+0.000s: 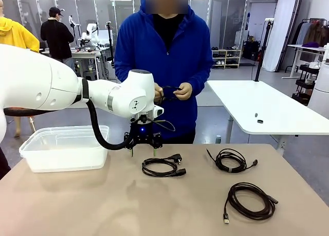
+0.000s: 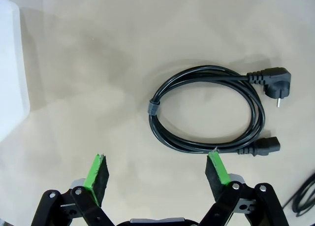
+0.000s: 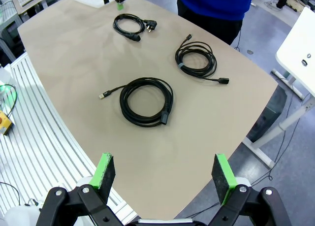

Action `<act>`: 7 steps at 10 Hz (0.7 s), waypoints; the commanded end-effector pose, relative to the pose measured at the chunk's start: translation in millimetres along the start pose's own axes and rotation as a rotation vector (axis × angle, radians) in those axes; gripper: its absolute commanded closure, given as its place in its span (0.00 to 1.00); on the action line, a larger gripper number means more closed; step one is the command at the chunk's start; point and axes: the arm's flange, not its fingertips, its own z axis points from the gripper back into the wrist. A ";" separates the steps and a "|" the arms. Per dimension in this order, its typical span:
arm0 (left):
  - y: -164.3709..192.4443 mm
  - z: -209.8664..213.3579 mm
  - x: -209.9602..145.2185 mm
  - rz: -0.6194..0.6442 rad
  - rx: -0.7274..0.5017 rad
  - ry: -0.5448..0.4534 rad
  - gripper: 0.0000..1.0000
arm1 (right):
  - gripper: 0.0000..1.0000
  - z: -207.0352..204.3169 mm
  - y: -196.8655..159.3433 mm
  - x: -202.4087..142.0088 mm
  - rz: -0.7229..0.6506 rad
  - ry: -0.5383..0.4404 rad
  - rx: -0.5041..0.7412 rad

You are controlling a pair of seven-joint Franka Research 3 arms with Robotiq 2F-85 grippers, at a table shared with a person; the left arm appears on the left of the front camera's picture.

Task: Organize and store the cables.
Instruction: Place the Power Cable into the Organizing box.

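Three coiled black cables lie on the tan table. A thick one with a chunky plug (image 1: 162, 166) (image 2: 206, 110) (image 3: 132, 27) lies just right of and below my left gripper (image 1: 143, 151) (image 2: 157, 174), which hovers open and empty above the table beside it. Another coil (image 1: 231, 159) (image 3: 196, 58) sits further right, and a bigger coil with a small metal-tipped connector (image 1: 251, 200) (image 3: 145, 101) lies at the front right. The person across the table holds a further black cable (image 1: 170, 93) in both hands. My right gripper (image 3: 165, 174) is open and empty, high over the table's edge.
A clear plastic bin (image 1: 65, 146) stands on the table's left side, its white corner (image 2: 11, 68) close to my left gripper. A second white table (image 1: 262, 105) stands behind on the right.
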 end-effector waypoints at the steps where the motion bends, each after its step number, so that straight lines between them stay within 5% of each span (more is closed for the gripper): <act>1: 4.5 -5.8 -4.7 -0.005 -0.008 0.010 0.00 | 0.00 2.1 -0.2 -0.2 0.017 -0.009 0.006; 7: 9.2 -55.9 2.0 -0.008 -0.036 -0.019 0.00 | 0.00 2.1 -0.2 -0.2 0.017 -0.009 0.006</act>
